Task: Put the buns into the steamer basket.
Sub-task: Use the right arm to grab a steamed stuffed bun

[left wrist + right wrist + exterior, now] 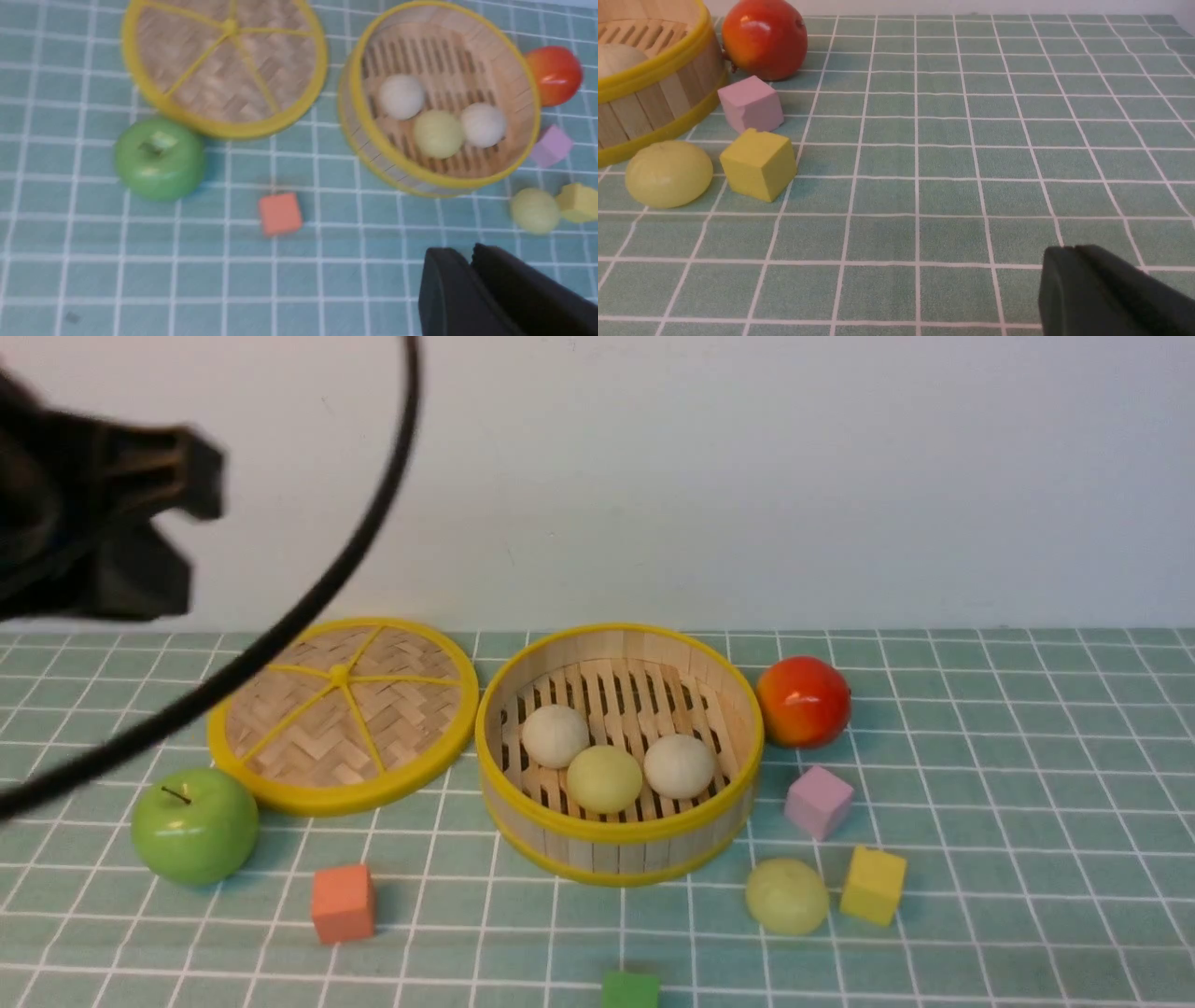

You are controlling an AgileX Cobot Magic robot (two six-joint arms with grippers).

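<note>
The steamer basket stands at the middle of the table. Inside lie three buns: an off-white one, a yellow-green one and another off-white one. A second yellow-green bun rests on the cloth by the basket's front right, beside a yellow cube. My left gripper hangs high above the table, shut and empty, its arm a dark blur at the upper left. My right gripper is shut and empty, low over the cloth, well right of that loose bun.
A flat woven lid lies left of the basket, with a green apple in front of it. A red-orange fruit sits at the basket's right. Pink, yellow, orange and green cubes are scattered around. A black cable crosses the left.
</note>
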